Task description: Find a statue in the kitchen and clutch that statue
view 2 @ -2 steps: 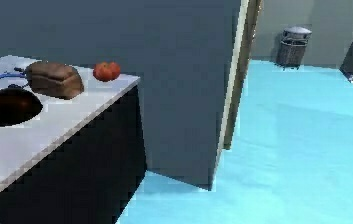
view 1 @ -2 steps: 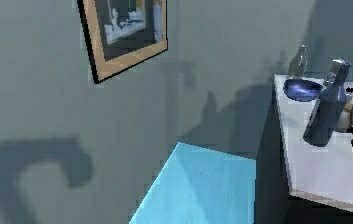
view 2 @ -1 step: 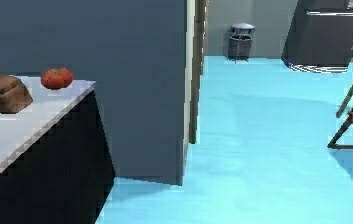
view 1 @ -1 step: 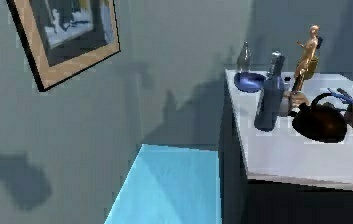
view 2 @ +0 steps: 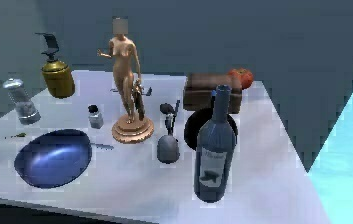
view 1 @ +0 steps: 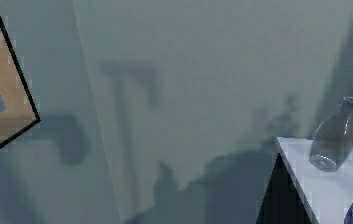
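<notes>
Bronze statue (view 2: 130,85) is set upright on white table (view 2: 274,190), between blue bowl (view 2: 52,158) and dark-blue bottle (view 2: 214,145); bottle contents cannot be discerned; gripper state cannot be told.

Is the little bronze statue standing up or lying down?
Standing up. In the arm side view the statue rises straight from its round base on the white table.

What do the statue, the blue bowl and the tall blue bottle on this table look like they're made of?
Statue: likely polished bronze or copper; warm brown sheen, highlights on its round base. Blue bowl: glossy glazed ceramic, possibly glass; pale reflections inside. Tall blue bottle: probably tinted glass; glints on its shoulder, pale label.
</notes>
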You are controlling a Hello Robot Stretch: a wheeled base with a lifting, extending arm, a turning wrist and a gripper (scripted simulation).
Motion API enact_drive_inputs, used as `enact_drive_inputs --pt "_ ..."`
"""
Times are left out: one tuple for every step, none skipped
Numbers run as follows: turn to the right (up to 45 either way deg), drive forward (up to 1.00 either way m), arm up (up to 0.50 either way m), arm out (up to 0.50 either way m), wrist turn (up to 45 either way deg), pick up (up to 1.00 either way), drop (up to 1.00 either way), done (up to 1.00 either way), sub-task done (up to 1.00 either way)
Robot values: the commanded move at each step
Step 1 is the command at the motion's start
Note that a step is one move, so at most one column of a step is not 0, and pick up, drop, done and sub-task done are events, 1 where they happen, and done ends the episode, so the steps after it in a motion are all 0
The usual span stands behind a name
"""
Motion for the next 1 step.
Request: enact_drive_inputs --pt "9.0 0.00 0.00 0.00 0.0 0.00 0.00 0.00 0.00"
